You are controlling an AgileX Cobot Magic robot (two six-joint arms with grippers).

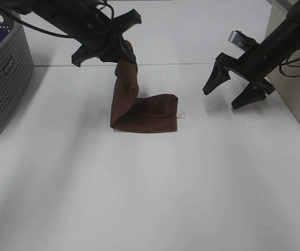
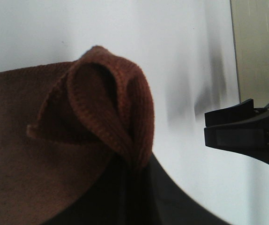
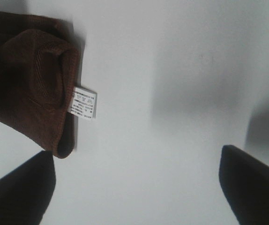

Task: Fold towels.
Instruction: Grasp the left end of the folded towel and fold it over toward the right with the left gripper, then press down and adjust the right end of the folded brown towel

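A dark reddish-brown towel lies partly folded on the white table, its small white tag at its right edge. My left gripper is shut on one end of the towel and holds it up, so a twisted strip hangs down to the folded part. The left wrist view shows the pinched fold up close. My right gripper is open and empty, hovering to the right of the towel. The right wrist view shows the towel's edge and tag beyond its left fingertip.
A grey perforated basket holding something purple stands at the left edge. A beige container stands at the right edge, behind my right arm. A seam runs across the table behind the towel.
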